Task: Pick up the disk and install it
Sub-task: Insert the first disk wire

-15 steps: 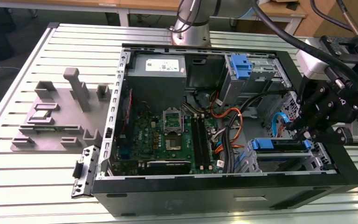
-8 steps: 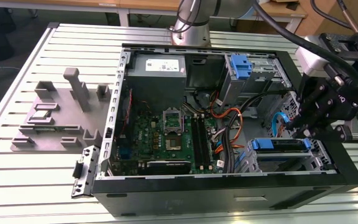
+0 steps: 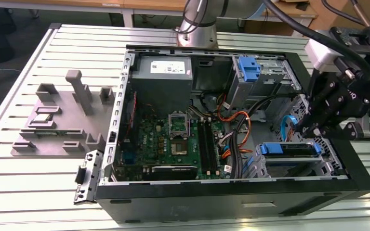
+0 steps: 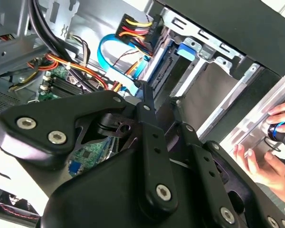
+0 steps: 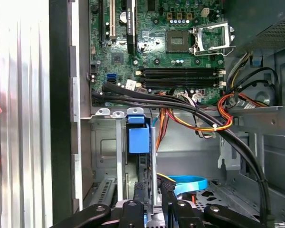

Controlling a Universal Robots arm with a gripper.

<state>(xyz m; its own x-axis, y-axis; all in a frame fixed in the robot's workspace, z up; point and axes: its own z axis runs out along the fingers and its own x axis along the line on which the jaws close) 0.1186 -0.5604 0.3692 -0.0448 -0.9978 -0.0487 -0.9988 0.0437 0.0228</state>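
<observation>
Disk (image 3: 288, 149) position: seated in the drive cage at the corner of the open computer case (image 3: 236, 204) on the exterior view's right. Its blue carrier edge faces up, with grey cage walls on either side.

Gripper (image 3: 312, 131) hangs directly over the disk, very near it; contact cannot be made out. Jaw state: cannot tell whether they clamp the disk or stand free of it.

Surroundings and obstructions:
- Blue ribbon cable (image 3: 289, 126) arcs just beside the gripper, between it and the motherboard (image 3: 172, 139).
- Orange, red and yellow wires (image 5: 228, 111) loop close to the cage mouth.
- Black cable bundle (image 5: 180, 102) runs across between the motherboard and the cage.
- In the first wrist view, the disk's blue tab (image 5: 138, 135) stands in line with the gripper (image 5: 154, 203), with a thin silver plate edge running between them.
- A second cage further along the same case wall holds a lone blue bracket (image 3: 248, 67), with the power-supply box (image 3: 162, 72) near it.
- Grey fixture (image 3: 63, 120) sits on the slotted table (image 3: 37, 185) on the exterior view's left, well apart from the case.
- A person's hand (image 4: 270, 142) rests just outside the case wall near the cage, over a small dark-and-blue item that cannot be identified.
</observation>
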